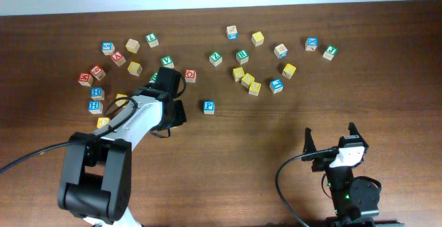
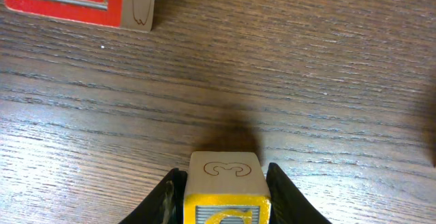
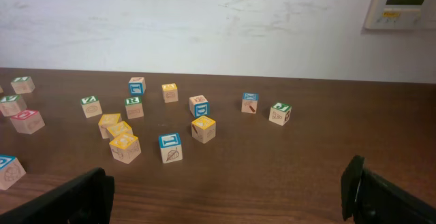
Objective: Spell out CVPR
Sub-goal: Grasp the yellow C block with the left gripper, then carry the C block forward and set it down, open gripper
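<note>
My left gripper (image 2: 225, 207) is shut on a yellow-framed block (image 2: 225, 183) with a yellow letter, apparently C, still resting on the wood. In the overhead view this gripper (image 1: 177, 114) is left of the blue P block (image 1: 208, 107) and hides its block. A green V block (image 1: 168, 62) lies behind it, and a green block (image 1: 242, 56), possibly R, lies among the far blocks. My right gripper (image 1: 331, 144) is open and empty at the front right, and its fingers frame bare table in the right wrist view (image 3: 231, 197).
Several letter blocks lie scattered across the far half of the table, in a left cluster (image 1: 114, 58) and a right cluster (image 1: 252, 82). A red block (image 2: 75, 3) lies ahead-left of my left gripper. A white wall (image 3: 204, 20) backs the table.
</note>
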Tool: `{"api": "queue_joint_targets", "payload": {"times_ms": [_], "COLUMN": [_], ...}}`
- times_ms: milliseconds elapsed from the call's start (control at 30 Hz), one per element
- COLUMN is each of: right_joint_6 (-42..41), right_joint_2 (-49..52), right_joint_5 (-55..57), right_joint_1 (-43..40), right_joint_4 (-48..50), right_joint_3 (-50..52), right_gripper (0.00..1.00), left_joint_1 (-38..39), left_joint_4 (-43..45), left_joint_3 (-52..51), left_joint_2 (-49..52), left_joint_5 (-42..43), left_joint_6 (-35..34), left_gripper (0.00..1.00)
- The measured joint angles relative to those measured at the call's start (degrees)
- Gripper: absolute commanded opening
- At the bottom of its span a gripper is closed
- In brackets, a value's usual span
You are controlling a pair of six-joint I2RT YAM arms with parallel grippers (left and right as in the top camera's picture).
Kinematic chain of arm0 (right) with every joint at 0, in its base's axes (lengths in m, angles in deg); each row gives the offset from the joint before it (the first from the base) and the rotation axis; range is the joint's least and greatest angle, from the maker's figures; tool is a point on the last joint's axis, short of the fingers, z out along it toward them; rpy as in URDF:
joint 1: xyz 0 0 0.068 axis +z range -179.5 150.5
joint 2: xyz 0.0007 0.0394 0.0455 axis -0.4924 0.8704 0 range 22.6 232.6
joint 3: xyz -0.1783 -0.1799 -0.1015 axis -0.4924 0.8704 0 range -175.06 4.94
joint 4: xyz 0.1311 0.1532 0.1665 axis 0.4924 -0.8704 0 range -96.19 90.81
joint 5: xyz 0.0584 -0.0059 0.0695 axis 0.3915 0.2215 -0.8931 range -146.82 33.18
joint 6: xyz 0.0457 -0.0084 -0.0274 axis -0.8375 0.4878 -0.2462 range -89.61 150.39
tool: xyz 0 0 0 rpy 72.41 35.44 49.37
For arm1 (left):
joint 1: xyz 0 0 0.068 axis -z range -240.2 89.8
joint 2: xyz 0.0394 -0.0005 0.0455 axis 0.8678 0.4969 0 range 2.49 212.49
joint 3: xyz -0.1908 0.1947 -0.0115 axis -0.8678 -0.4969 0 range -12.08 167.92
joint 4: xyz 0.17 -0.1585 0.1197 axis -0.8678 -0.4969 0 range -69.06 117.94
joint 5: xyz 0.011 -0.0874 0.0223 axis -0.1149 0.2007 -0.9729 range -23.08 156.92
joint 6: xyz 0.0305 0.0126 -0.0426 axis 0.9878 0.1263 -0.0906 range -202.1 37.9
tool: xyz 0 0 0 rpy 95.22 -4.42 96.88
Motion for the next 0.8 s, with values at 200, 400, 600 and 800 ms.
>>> {"api": "queue_joint_targets", "payload": {"times_ms": [200,400,600,800], "right_joint_6": [0.02,0.02,0.0,0.04], "right_joint_2": [0.0,0.0,0.0,0.0], "right_joint_5": [0.02,0.0,0.02,0.02], "right_joint_1": [0.0,0.0,0.0,0.0], "right_joint_4": [0.0,0.0,0.0,0.0], "right_joint_3": [0.0,0.0,0.0,0.0], "right_gripper": [0.98,0.98,0.98,0.98], "left_joint_1": [0.0,0.0,3.43,14.99], "left_joint_4": [-1.9,-8.9,-16.79,-10.64], "left_joint_3": [0.46,3.43,4.48,-1.16], "left_joint_2": [-0.02,-2.56,-8.37,-8.39], "left_joint_5": [1.7,9.14,19.17,17.0], "left_joint_6": [1.88,5.49,8.11,6.51], "left_gripper": [0.19,0.18,0.18,0.16]}}
